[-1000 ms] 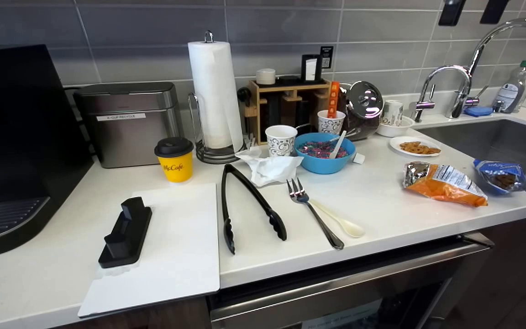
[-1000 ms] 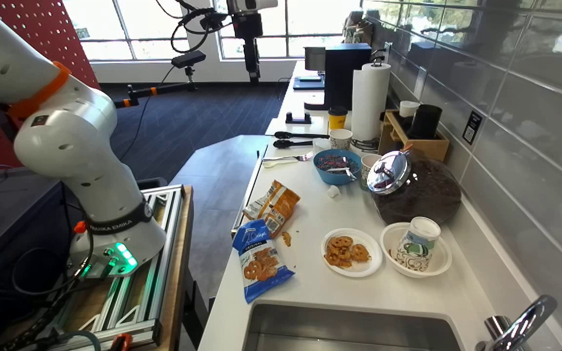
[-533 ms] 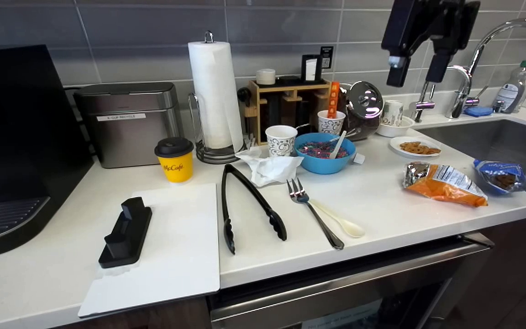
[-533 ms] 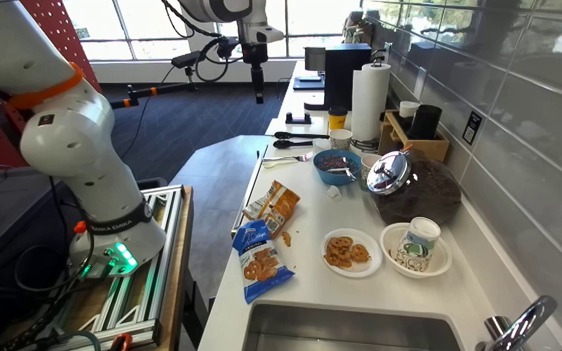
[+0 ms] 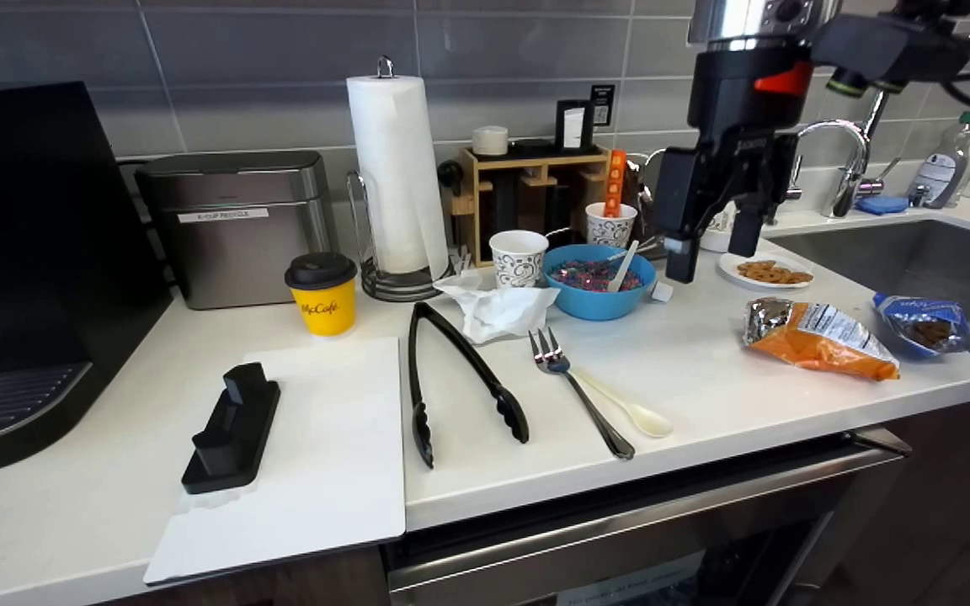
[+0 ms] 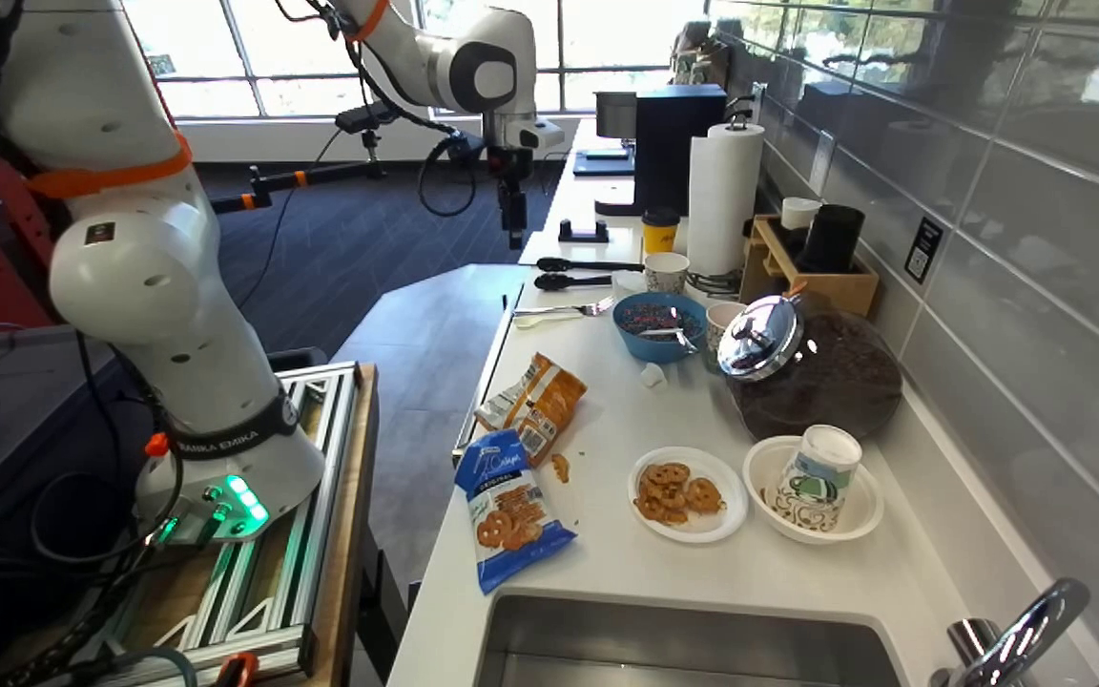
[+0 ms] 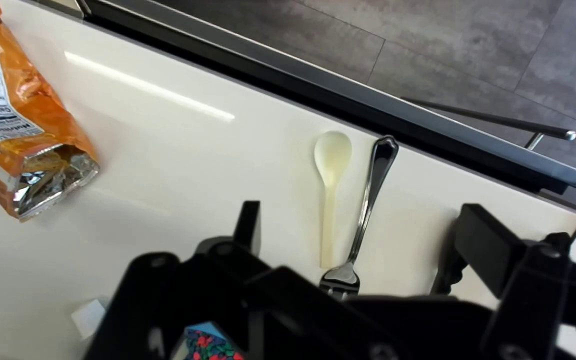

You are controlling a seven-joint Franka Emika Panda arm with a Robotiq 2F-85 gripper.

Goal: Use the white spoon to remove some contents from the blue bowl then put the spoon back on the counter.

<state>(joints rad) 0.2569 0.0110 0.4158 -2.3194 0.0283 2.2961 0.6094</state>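
Observation:
The white spoon lies on the counter near its front edge, beside the dark fork. It also shows in the wrist view, bowl end toward the edge. The blue bowl stands further back, holding red, blue and green bits and a white-handled utensil. In the wrist view only a small patch of its rim and colourful bits shows past the gripper. My gripper is open and empty above the counter. In the wrist view, spoon and fork lie below the gap between the fingers.
Black tongs lie left of the fork. A crumpled tissue and paper cups stand near the bowl. An orange snack bag, a blue bag and a pretzel plate sit toward the sink.
My gripper has come down from above into view, lowering toward the counter and shifting somewhat left in an exterior view. It stays open. The spoon, fork and bowl have not moved.

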